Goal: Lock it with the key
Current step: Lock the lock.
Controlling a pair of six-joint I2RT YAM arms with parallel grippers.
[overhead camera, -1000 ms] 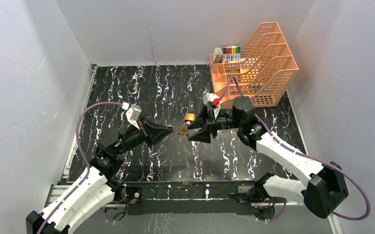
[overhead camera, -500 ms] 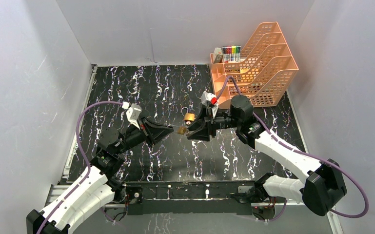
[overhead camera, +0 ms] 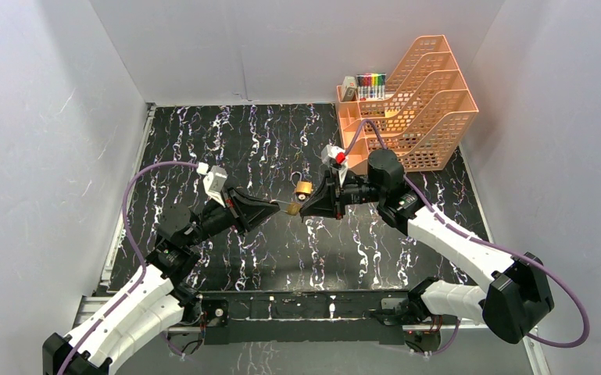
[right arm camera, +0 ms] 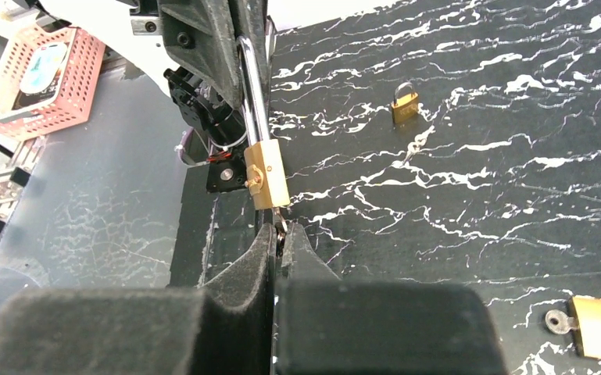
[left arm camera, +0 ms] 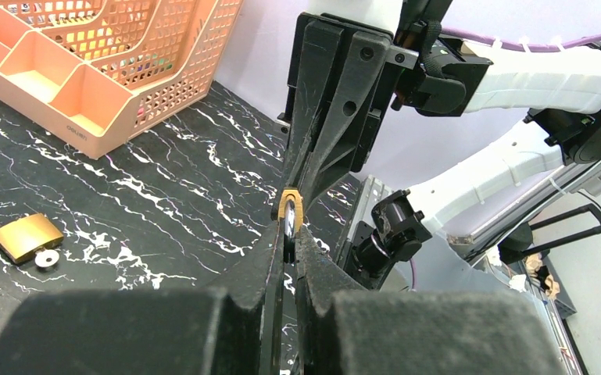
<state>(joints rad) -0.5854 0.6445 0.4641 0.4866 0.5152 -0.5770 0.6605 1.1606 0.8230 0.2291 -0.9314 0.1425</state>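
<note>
- Top external view: finds the padlock (overhead camera: 291,209) lifted off the desk (overhead camera: 227,148), over its middle.
- Pinched at the shackle (right arm camera: 252,86) by the left end effector (left arm camera: 289,238).
- Pinched at the key (right arm camera: 282,221), under the brass body, by the right end effector (right arm camera: 280,234), pressed almost together.
- Stands at the far right corner: orange organiser (overhead camera: 430,117), coloured markers (overhead camera: 371,80) upright in a rear compartment.
- Lies on the desk just beyond: second padlock (overhead camera: 304,188).

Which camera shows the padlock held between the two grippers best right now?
Right wrist: the padlock sits mid-frame, brass side and shackle clear, with its key pinched by the right gripper. Left wrist shows it only edge-on, just beyond the left gripper. From the top it is a tiny brass speck.
</note>
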